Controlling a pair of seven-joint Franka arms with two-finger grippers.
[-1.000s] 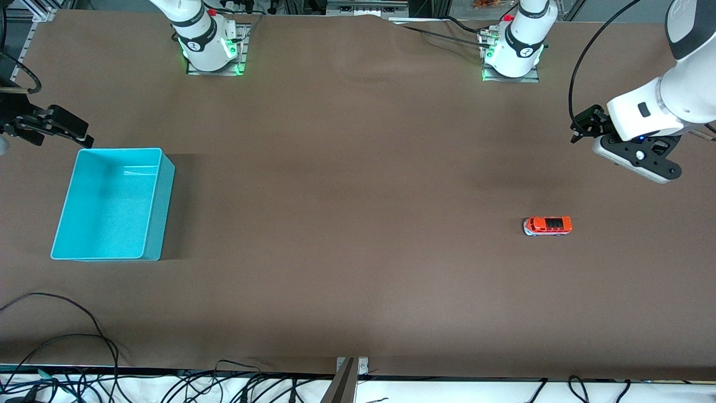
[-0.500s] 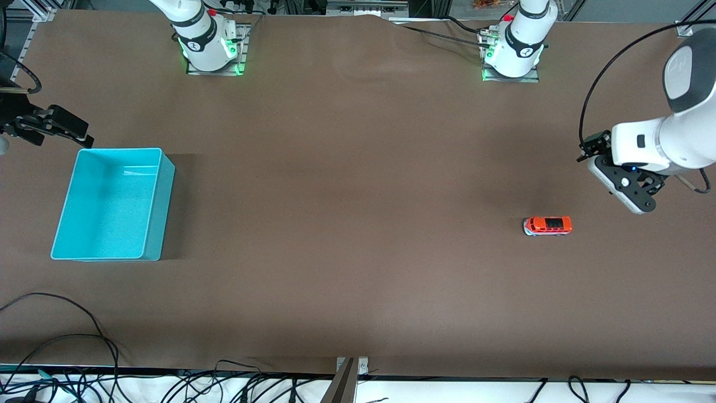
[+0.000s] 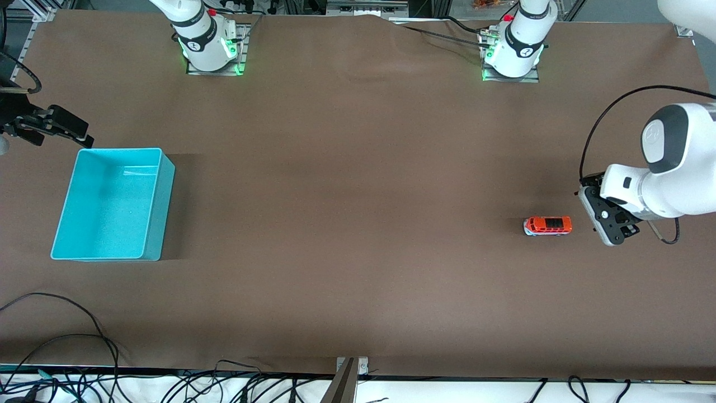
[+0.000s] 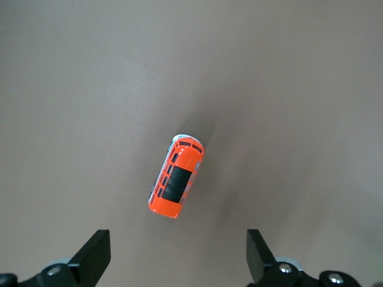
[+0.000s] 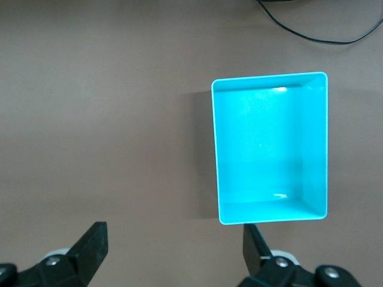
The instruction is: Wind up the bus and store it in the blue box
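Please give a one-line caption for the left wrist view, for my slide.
Open left gripper above the orange bus, which stands alone on the brown table.

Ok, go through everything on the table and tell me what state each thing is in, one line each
bus: upright on its wheels on the table, toward the left arm's end, untouched.
blue box: upright, open-topped, empty, toward the right arm's end.
left pincer: open, in the air beside the bus, holding nothing.
right pincer: open, waiting by the blue box, holding nothing.
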